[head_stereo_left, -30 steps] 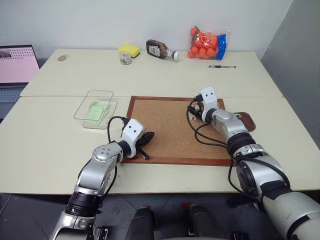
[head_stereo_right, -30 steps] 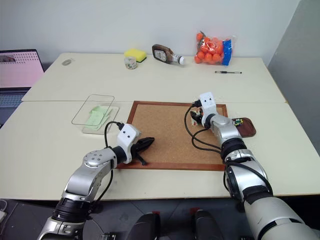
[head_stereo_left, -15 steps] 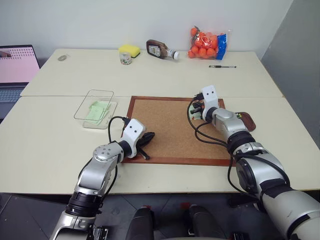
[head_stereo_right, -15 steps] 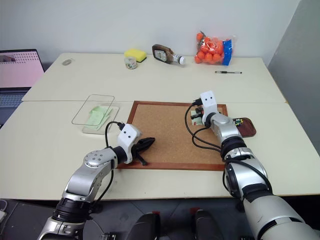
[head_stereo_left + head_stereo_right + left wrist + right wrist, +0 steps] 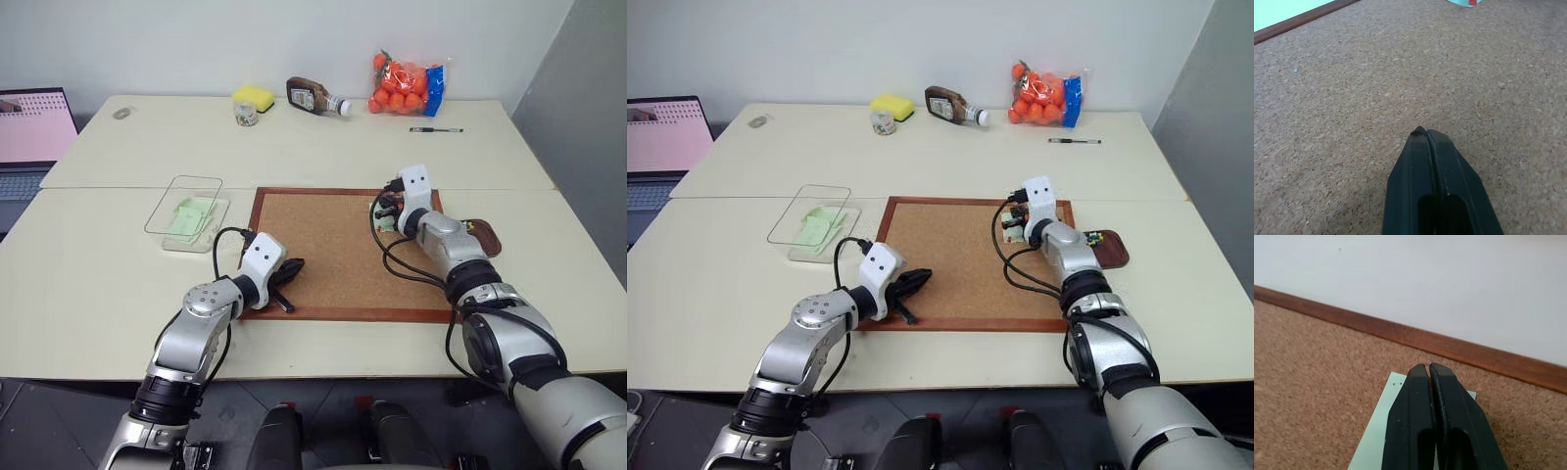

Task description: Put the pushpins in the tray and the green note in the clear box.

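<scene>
Now, on the counter (image 5: 98,264), the large cork board (image 5: 333,255) carries both arms.

Change: the right tool (image 5: 1429,368), at the board's far right corner, has gone from partly open to fully shut within the last second. It also sits a little higher over the board than it did. The left tool (image 5: 290,269) is unchanged: shut, empty, resting low over the board's near left edge.

Reading: this looks like a pinch-and-lift on a pin at the note's corner. A thin red sliver (image 5: 1429,374) shows along the seam between the right tool's fingers. Whether that is a pin head caught there, I cannot tell. If it is, the next move would be a short carry to the tray.

State of the task's things:
- The clear box (image 5: 172,195) stands on the counter, left of the board and well apart from the right tool. 1 pale green slip (image 5: 192,213) already lies in it.
- The tray (image 5: 487,242) is dark brown and shallow. It sits just beside the board's right edge, near the right arm, with a few coloured pushpins (image 5: 1094,236) already inside.
- The green note (image 5: 1376,431) lies flat on the cork directly under the right tool, close to the board's wooden frame. It is pale, thin and uncreased, with small pin holes (image 5: 1397,382) near its exposed corner and no pin standing there.

Judgement: the note looks free to lift at that corner, but thin paper lying flat on cork may resist a pinch.
</scene>
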